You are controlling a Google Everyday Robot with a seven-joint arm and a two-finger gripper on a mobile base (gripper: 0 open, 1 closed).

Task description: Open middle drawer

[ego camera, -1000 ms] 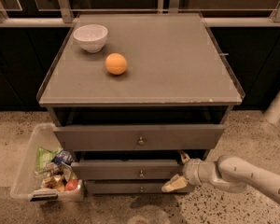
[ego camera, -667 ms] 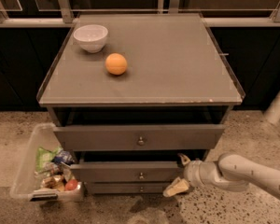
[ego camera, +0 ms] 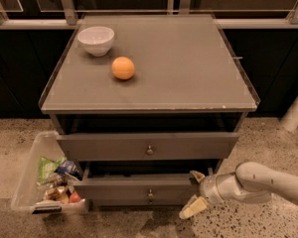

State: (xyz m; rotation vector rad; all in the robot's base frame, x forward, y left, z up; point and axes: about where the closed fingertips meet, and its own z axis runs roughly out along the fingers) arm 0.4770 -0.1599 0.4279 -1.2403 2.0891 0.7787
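The cabinet has grey drawer fronts stacked below a flat top. The top drawer (ego camera: 114,147) stands slightly out, with a small round knob. Below it, the middle drawer (ego camera: 119,188) is also out a little, and its knob (ego camera: 150,195) sits at centre. My gripper (ego camera: 194,192) is at the right end of the middle drawer's front, low near the floor. Its fingers are spread, one fingertip (ego camera: 195,174) up by the drawer's top edge and the other below and in front. The white arm comes in from the right. The bottom drawer is hidden.
A white bowl (ego camera: 96,39) and an orange (ego camera: 123,68) sit on the cabinet top (ego camera: 188,68). A clear bin (ego camera: 30,175) of snack packets stands on the floor against the cabinet's left side. A white pole (ego camera: 297,110) is at the right.
The middle drawer front has come a little further out toward the camera. My gripper has shifted slightly outward with it.
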